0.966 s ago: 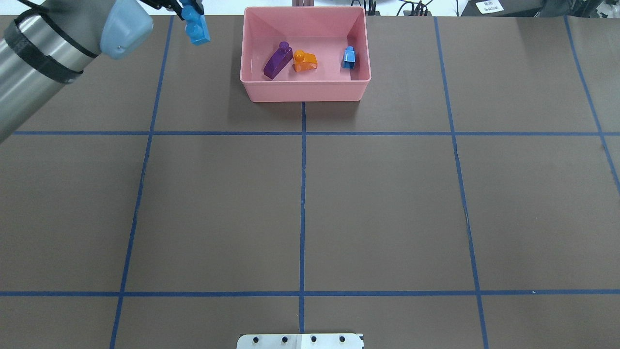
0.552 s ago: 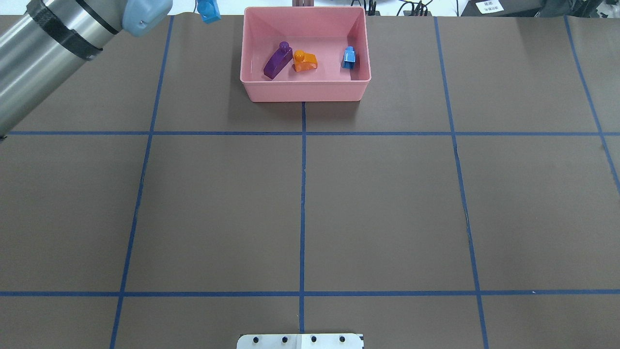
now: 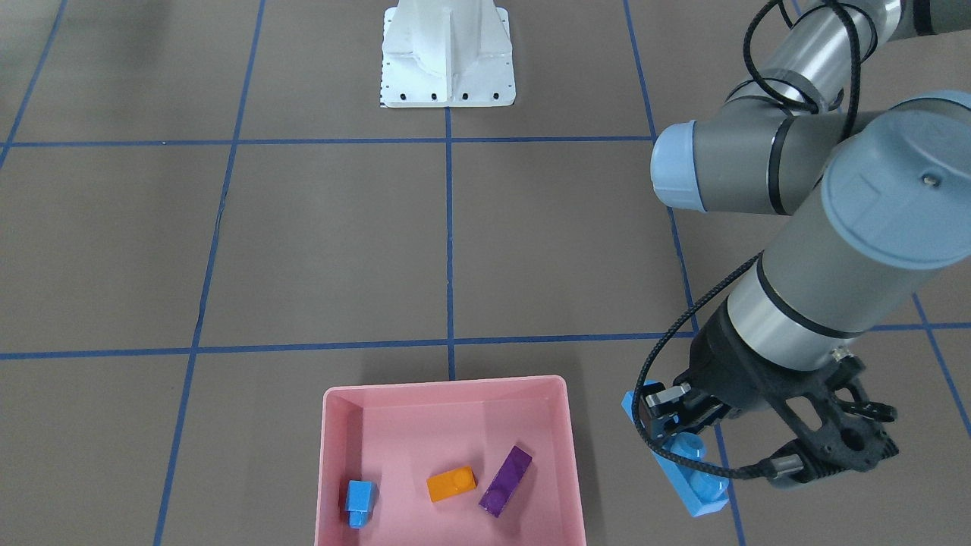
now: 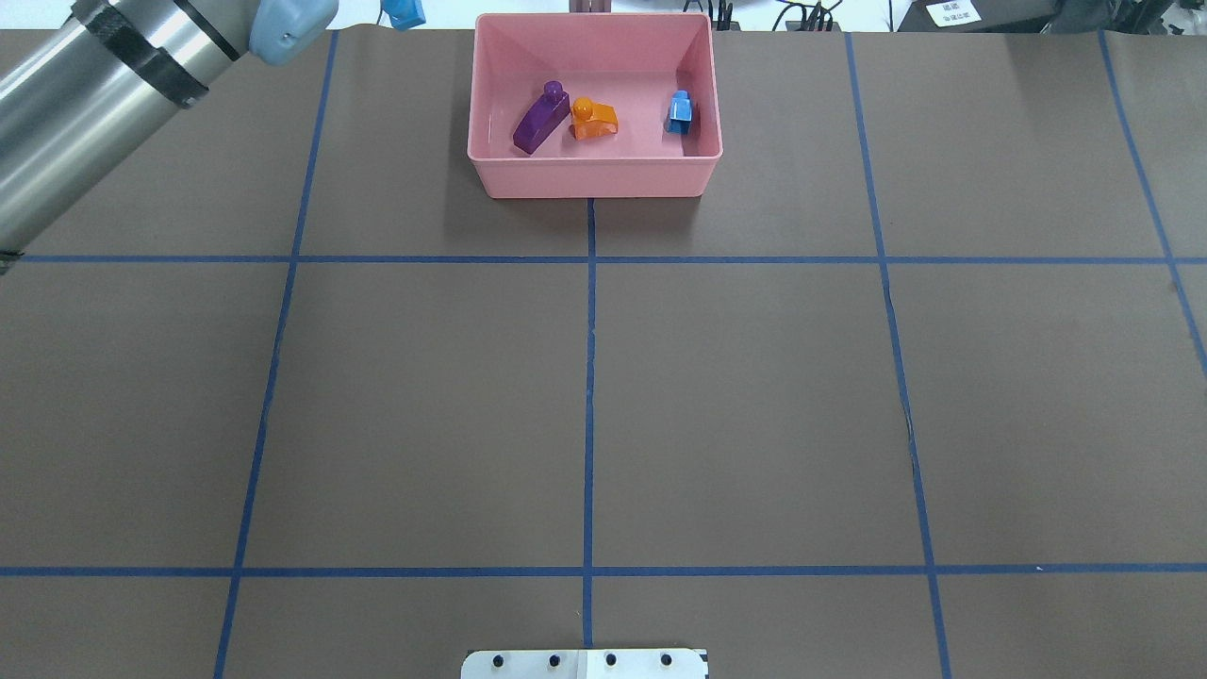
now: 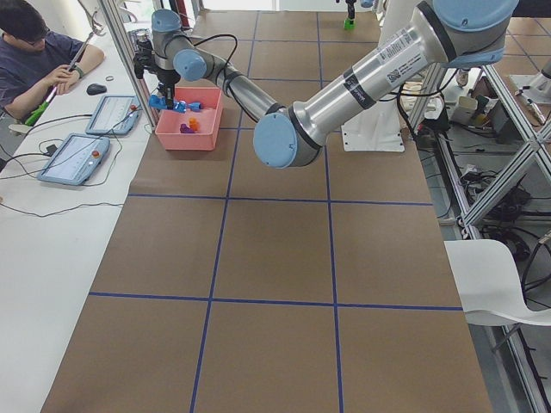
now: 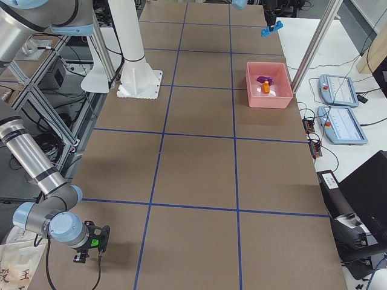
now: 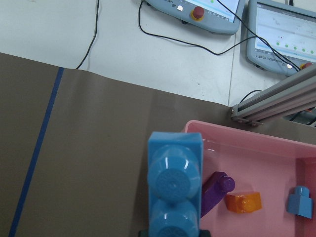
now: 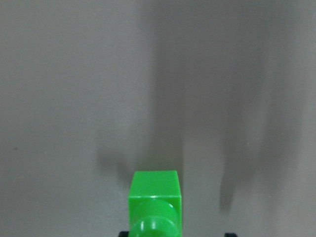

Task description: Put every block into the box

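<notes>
The long blue block (image 3: 702, 493), pinched in the left claw (image 3: 677, 434), hangs tilted above the brown surface (image 3: 303, 243), just outside the pink box (image 3: 331, 455) on the robot's left of it. Inside the box lie the purple block (image 3: 506, 470), the orange block (image 3: 450, 484) just beside it, and the small blue block (image 3: 360, 497) apart, near the opposite wall. The green block (image 8: 155, 197) is between the right claw's open fingers, not yet gripped, on the surface at the robot's right end, well apart from the box.
</notes>
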`<action>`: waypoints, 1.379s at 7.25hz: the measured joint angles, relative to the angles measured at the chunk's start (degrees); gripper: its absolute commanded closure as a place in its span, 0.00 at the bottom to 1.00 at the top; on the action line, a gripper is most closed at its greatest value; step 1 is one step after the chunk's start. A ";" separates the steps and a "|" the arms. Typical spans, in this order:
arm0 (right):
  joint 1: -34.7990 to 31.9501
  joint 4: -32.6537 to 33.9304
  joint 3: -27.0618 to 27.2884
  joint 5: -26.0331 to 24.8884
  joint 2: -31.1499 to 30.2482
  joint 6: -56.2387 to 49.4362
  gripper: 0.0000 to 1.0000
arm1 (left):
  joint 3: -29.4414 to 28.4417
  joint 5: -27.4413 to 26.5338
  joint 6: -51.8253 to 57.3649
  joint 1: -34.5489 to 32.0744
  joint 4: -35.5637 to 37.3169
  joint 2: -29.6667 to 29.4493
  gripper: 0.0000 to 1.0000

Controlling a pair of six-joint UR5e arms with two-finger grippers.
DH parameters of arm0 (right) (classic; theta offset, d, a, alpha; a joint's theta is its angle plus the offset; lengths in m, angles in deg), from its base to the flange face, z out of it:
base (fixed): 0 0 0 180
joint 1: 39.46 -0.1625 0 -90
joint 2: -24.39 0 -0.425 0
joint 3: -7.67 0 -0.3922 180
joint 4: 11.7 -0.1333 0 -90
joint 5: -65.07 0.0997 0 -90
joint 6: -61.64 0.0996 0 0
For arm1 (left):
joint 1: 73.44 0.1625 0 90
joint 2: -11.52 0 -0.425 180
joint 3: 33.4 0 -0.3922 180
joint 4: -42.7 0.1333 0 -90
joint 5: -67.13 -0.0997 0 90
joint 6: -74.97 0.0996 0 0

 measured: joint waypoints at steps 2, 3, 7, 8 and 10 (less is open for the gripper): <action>-0.01 0.06 0.18 0.64 0.93 1.04 1.00 | -2.43 -1.86 -1.85 1.15 -0.72 -2.15 1.00; -0.08 0.17 0.88 1.72 1.16 1.17 1.00 | -6.48 -4.87 -4.29 2.70 -3.38 -4.63 1.00; 0.03 3.73 6.72 7.69 1.42 1.19 1.00 | -20.29 -16.96 -14.20 9.88 -18.75 -9.96 0.20; -0.42 8.74 10.72 8.09 1.94 1.17 1.00 | -20.54 -17.94 -15.42 11.58 -20.06 -10.14 0.00; -2.71 25.99 22.60 7.88 4.93 1.13 1.00 | -19.86 -18.43 -15.76 13.99 -20.73 -10.21 0.00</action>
